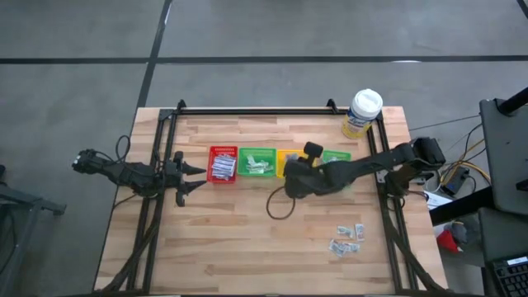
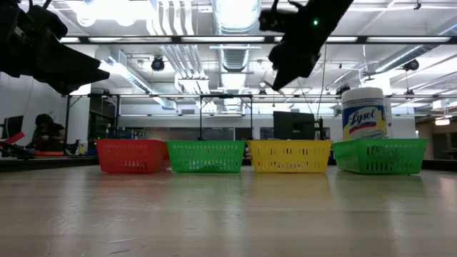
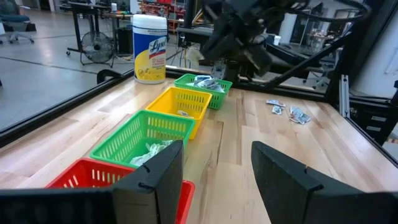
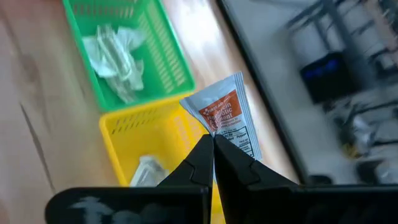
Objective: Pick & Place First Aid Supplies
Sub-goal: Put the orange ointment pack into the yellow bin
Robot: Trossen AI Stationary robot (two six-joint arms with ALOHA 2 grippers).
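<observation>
Bare wooden worktop (image 1: 247,247) fills the near part of the table, with wide open room across it. Toward the near right corner lies a small scatter of loose packets (image 1: 346,238), well apart from everything else; the left wrist view shows them (image 3: 287,112) too, though too small to read. A dark cable loop (image 1: 280,205) hangs in the air from the right arm.

Farther in, the left gripper (image 1: 195,177) waits near the worktop's left edge, just beside the red tray (image 1: 223,163), with its fingers (image 3: 152,183) spread apart around nothing. That tray holds a pile of long white strips (image 1: 223,167).

Next in the row come a green tray (image 1: 257,161) with pale sachets inside, a yellow tray (image 4: 140,146) and a second green tray (image 1: 337,157), the four side by side (the low view shows them as one line, with narrow gaps between). The right gripper (image 4: 213,144) hangs above the yellow tray, fingers pressed together on the lower edge of an orange-and-white sachet (image 4: 225,121), which stands clear of the tray. From above, the arm hides most of the yellow tray and part of the second green one. One pale packet (image 4: 146,171) lies in the yellow tray, partly cut off by the fingers.

At the far right corner stands a white-lidded wipes tub (image 1: 363,113), close to the back rail (image 1: 256,111).
</observation>
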